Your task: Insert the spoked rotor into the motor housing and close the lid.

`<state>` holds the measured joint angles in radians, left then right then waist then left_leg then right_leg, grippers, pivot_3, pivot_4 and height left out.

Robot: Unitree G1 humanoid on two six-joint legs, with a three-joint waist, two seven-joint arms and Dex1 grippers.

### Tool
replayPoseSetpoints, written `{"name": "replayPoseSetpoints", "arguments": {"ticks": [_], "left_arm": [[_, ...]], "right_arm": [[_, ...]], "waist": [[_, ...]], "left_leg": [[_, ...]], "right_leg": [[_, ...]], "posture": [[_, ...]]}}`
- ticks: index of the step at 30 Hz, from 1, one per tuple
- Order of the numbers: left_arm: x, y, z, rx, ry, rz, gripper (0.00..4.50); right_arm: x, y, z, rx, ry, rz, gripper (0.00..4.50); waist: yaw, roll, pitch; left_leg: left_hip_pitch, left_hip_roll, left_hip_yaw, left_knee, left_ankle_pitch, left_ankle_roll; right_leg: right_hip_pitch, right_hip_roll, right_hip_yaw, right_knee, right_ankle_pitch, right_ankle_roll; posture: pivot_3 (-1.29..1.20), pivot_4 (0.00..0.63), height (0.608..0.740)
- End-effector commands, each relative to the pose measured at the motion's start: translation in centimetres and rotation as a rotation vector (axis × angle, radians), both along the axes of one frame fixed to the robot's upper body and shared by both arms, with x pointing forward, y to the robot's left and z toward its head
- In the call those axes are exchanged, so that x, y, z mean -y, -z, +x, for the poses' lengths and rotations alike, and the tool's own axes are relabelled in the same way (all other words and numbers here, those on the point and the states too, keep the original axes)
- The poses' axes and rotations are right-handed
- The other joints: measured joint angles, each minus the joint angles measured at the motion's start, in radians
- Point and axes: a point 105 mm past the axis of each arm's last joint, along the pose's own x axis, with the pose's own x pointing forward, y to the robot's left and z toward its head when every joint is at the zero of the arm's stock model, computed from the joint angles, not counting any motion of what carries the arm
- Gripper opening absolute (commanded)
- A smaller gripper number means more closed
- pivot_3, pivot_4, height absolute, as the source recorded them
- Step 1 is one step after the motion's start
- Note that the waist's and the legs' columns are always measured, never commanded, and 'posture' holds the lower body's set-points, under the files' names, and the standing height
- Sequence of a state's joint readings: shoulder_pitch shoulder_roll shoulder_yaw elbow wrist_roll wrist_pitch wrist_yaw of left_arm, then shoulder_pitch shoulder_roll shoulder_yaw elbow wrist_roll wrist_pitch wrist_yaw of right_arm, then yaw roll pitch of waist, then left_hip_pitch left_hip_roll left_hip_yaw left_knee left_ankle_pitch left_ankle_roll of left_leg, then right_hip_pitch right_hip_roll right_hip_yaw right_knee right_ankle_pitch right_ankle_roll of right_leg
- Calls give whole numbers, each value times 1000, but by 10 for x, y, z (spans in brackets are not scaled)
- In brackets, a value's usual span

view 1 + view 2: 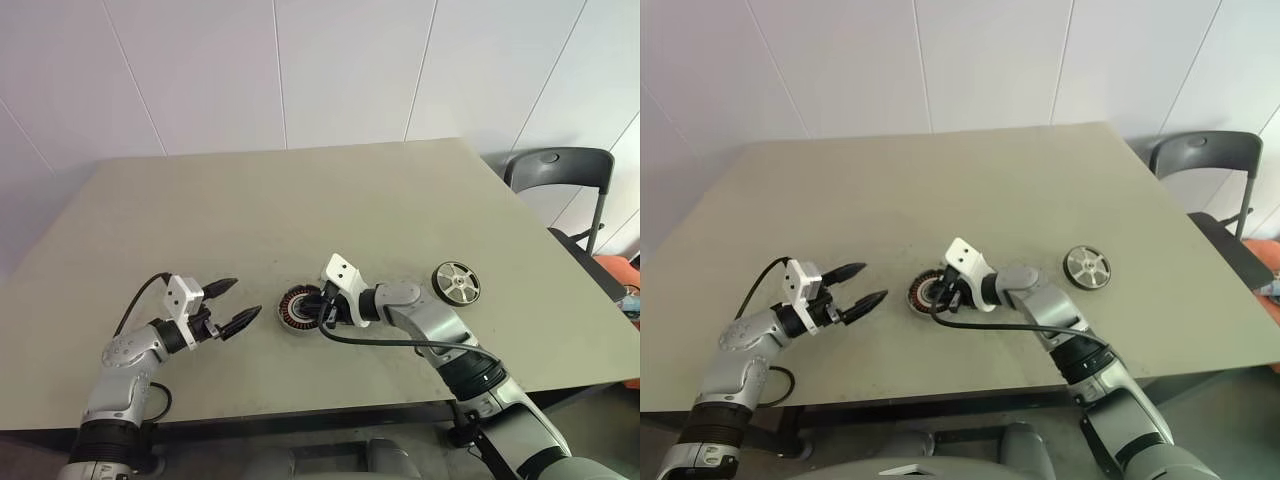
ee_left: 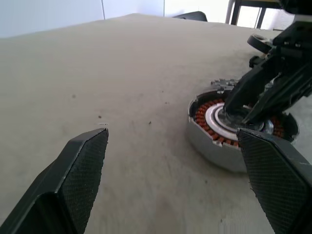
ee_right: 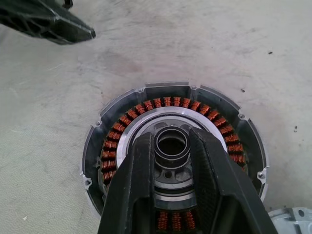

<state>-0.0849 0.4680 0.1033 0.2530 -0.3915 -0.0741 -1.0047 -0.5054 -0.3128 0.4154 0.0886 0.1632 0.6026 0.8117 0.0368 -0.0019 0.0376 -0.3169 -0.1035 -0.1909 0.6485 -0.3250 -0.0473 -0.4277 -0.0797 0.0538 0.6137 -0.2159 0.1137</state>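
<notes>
The motor housing (image 1: 295, 308) lies flat near the table's front, its copper windings ringing a silver centre (image 3: 168, 105). My right gripper (image 3: 171, 140) reaches in from the right and is shut on the housing's dark central hub, one finger on each side. My left gripper (image 1: 246, 298) hovers open just left of the housing, pointing at it, with nothing between its fingers (image 2: 83, 165). The spoked rotor (image 1: 457, 282) lies flat on the table to the right, apart from both grippers. A grey notched edge, the lid (image 3: 292, 218), peeks out beside the housing, mostly hidden by my right hand.
The grey table (image 1: 300, 200) stretches bare behind the parts up to a white panelled wall. A dark folding chair (image 1: 560, 170) stands off the table's right corner. The front edge (image 1: 300, 405) runs close below both arms.
</notes>
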Motion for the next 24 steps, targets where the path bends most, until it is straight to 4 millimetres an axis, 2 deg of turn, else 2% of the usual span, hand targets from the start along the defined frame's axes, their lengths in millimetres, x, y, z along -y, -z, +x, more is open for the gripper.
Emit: {"name": "replayPoseSetpoints", "arguments": {"ticks": [1,8,10,11,15,19,24], "left_arm": [[-8,-9,8,60,-1,13,4500],[-16,-9,22,63,-3,17,4500],[-18,-10,23,64,-4,18,4500],[-18,-9,23,65,-4,19,4500],[-20,-8,20,70,0,20,4500],[-13,-13,11,89,11,18,4500],[5,-28,8,108,22,15,4500]], "right_arm": [[1,-14,8,51,13,28,677],[1,-13,9,47,17,31,677],[1,-13,9,44,15,34,1419],[1,-13,9,41,15,38,1625],[-3,-19,7,18,9,91,2920],[-4,-18,9,23,18,85,2920],[-3,-20,16,44,50,94,2920]], "waist": [[0,0,0],[0,0,0],[-3,0,0],[-3,0,0],[-4,0,0],[-4,0,0],[0,0,0]], "left_leg": [[0,0,0,0,0,0],[0,0,0,0,0,0],[0,0,0,0,0,0],[0,0,0,0,0,0],[0,0,0,0,0,0],[0,0,0,0,0,0],[0,0,0,0,0,0]], "right_leg": [[0,0,0,0,0,0],[0,0,0,0,0,0],[0,0,0,0,0,0],[0,0,0,0,0,0],[0,0,0,0,0,0],[0,0,0,0,0,0],[0,0,0,0,0,0]], "posture": [[0,0,740],[0,0,740],[0,0,740],[0,0,740],[0,0,740],[0,0,740],[0,0,740]]}}
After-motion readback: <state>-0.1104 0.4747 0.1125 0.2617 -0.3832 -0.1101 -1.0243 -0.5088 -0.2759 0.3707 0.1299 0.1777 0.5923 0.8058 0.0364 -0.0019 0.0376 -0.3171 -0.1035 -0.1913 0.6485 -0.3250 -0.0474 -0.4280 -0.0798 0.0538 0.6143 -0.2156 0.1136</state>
